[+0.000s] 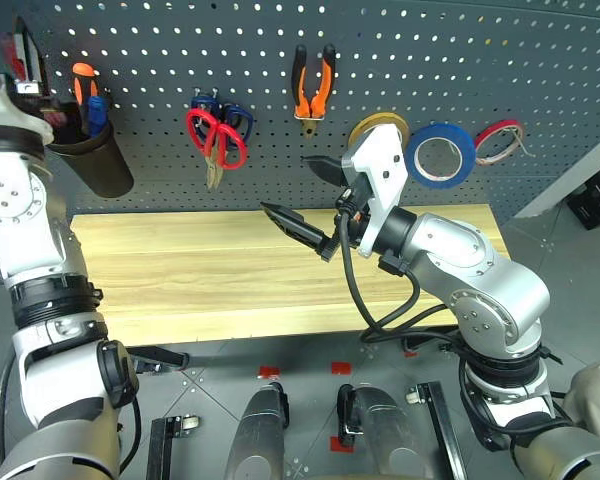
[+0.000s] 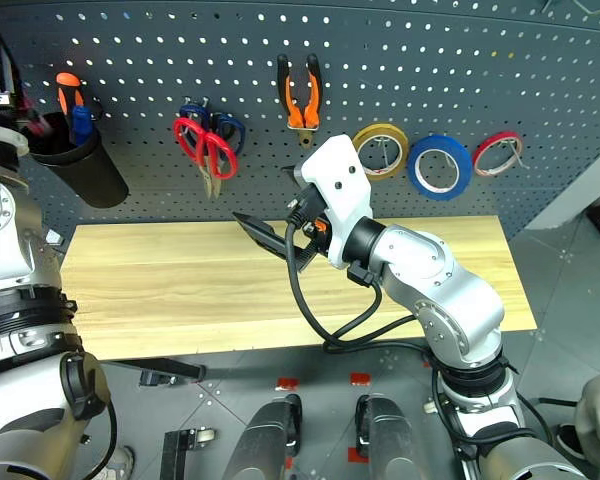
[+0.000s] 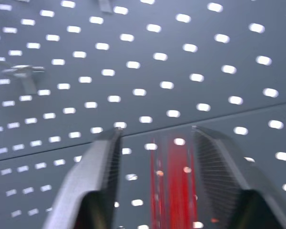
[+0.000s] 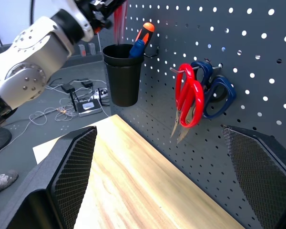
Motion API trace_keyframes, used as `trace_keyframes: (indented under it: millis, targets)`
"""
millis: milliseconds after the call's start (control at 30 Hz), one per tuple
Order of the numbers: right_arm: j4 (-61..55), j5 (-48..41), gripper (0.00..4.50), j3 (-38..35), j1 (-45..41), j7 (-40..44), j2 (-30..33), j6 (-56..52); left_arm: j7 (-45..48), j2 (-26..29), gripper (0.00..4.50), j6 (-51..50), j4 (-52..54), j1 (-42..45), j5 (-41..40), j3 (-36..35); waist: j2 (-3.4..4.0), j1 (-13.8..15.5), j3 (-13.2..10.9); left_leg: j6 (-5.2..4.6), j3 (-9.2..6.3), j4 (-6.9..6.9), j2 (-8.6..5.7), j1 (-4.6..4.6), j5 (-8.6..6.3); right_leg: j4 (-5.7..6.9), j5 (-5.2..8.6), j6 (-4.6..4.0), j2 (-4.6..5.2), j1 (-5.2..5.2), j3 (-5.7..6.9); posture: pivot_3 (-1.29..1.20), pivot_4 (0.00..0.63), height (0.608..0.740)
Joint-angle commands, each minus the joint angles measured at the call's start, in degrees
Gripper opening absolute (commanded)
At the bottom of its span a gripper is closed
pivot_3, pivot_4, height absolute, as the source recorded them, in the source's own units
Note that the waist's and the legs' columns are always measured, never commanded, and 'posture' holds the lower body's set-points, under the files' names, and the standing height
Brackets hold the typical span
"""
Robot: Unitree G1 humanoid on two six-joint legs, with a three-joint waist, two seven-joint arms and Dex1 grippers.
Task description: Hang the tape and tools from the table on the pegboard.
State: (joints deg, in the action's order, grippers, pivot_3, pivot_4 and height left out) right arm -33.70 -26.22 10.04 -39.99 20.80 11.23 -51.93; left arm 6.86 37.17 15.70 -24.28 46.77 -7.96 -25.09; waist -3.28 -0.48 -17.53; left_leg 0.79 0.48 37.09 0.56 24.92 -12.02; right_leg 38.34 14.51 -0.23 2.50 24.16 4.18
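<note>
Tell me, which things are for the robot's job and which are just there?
Job: blue tape, red scissors, pliers, red screwdriver, pegboard, table, black cup.
Just there: yellow tape, red tape, blue scissors.

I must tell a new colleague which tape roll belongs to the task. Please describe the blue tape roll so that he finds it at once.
Look at the dark grey pegboard behind the wooden table. Near its right end, three tape rolls hang in a row on hooks. The blue tape roll is the middle one, wide with a white inner core, between the yellow roll and the thin red roll.
</note>
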Motion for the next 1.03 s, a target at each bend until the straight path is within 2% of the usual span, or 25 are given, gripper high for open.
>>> trace_keyframes:
  millis: [33,133,300,400,467,533,700,1033]
  targets:
    - [-1.5,-0.8,4.50,-1.0,-1.0,-0.3,-0.1,0.4,0.1,-0.6,3.39,1.2,6.7,-0.9,-0.7,0.7,-0.02,0.2,0.1,0.00,0.01,0.03,0.00,-0.01,0.00,0.08,0.00,0.00,0.01,0.00,-0.01,-0.05,0.207,0.740]
    - [-1.8,-0.9,4.50,-2.2,0.1,-0.8,0.4,-0.3,1.4,-2.5,3.39,-0.7,16.8,-5.1,0.7,4.4,-0.03,0.4,0.3,0.00,0.00,0.18,-0.03,0.00,0.00,0.22,0.00,0.00,0.04,-0.01,-0.02,-0.05,0.199,0.740]
    - [-2.6,-0.9,4.50,-4.3,3.8,-0.6,2.3,0.6,2.2,-7.8,3.39,-13.8,30.7,-18.2,-2.6,8.0,0.11,0.3,1.7,-0.02,0.09,0.23,-0.07,-0.14,-0.01,0.36,0.00,0.00,0.08,-0.06,-0.17,-0.03,0.193,0.740]
    - [-1.8,1.0,4.50,-4.9,6.7,-0.9,4.1,2.9,1.0,-10.7,3.39,-22.5,35.2,-24.4,-5.5,7.8,0.12,0.0,2.0,-0.04,0.14,0.22,-0.02,-0.28,-0.01,0.57,0.01,-0.01,0.02,-0.06,-0.27,-0.02,0.186,0.740]
    - [0.2,3.0,4.50,-4.9,9.9,-0.6,5.3,6.3,-2.0,-12.4,3.39,-33.8,35.9,-28.0,-5.8,8.0,0.12,0.1,2.1,-0.13,0.06,0.21,0.07,-0.31,-0.05,0.66,-0.02,-0.06,-0.13,-0.05,-0.27,-0.02,0.186,0.740]
    - [3.0,6.1,4.50,-3.7,13.5,-0.1,6.5,11.3,-3.7,-11.4,3.39,-38.9,36.7,-31.6,-1.2,9.8,0.14,0.1,2.5,-0.10,0.00,0.22,0.13,-0.36,-0.02,0.68,-0.07,-0.16,-0.24,-0.08,-0.27,-0.01,0.182,0.740]
    - [10.5,12.7,4.50,-2.2,18.7,-1.6,6.3,21.5,-0.1,-11.8,3.39,-37.9,36.9,-34.7,-2.3,10.0,0.12,0.4,2.7,-0.09,0.04,0.18,0.16,-0.51,0.10,0.69,-0.13,-0.25,-0.31,-0.15,-0.35,-0.01,0.174,0.740]
    - [32.9,18.9,4.50,-10.8,29.2,-9.8,2.8,39.6,-0.6,-16.3,3.39,-34.0,28.5,-38.3,-2.3,8.0,0.24,0.6,5.6,-0.14,0.16,0.06,0.11,-0.59,0.11,0.63,-0.14,-0.27,-0.29,-0.21,-0.46,0.00,0.125,0.740]
